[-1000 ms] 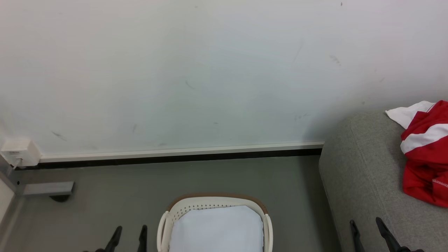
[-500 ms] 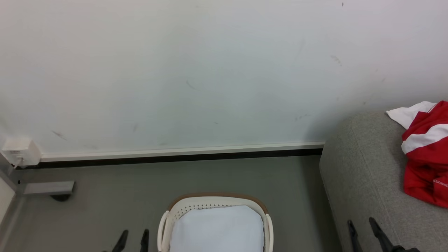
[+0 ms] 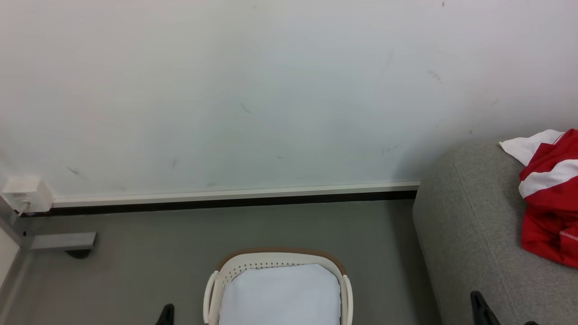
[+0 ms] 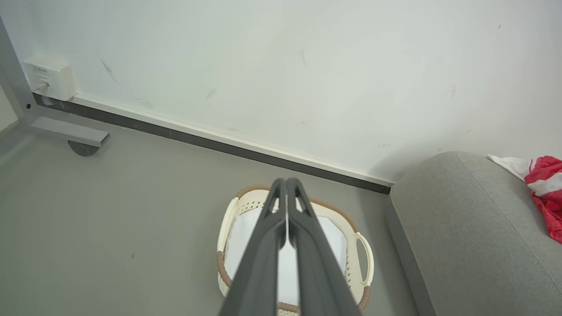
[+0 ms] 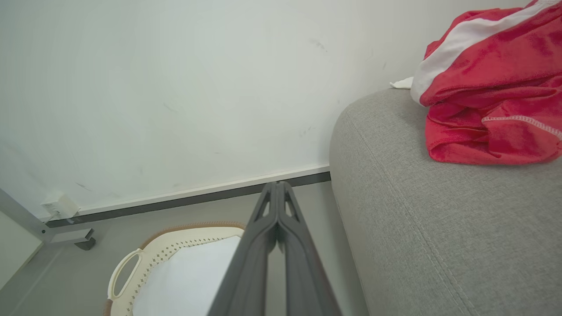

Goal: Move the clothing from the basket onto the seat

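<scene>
Lying crumpled on the seat (image 3: 469,225), the clothing (image 3: 548,212) is outside the basket (image 3: 277,257); the left end effector (image 4: 286,181) and the right end effector (image 5: 277,184) are closed, holding nothing.

Facing a pale wall (image 3: 271,90) bearing faint scuffs. Meeting a grey floor (image 3: 180,234) along a white skirting strip (image 3: 235,195) edged dark below. Carrying a white socket box (image 3: 25,194) at far left, above a grey metal foot (image 3: 63,241) lying on the floor.

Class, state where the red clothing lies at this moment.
The clothing lies at the head view's right edge, on the grey seat, well apart from the basket.
</scene>
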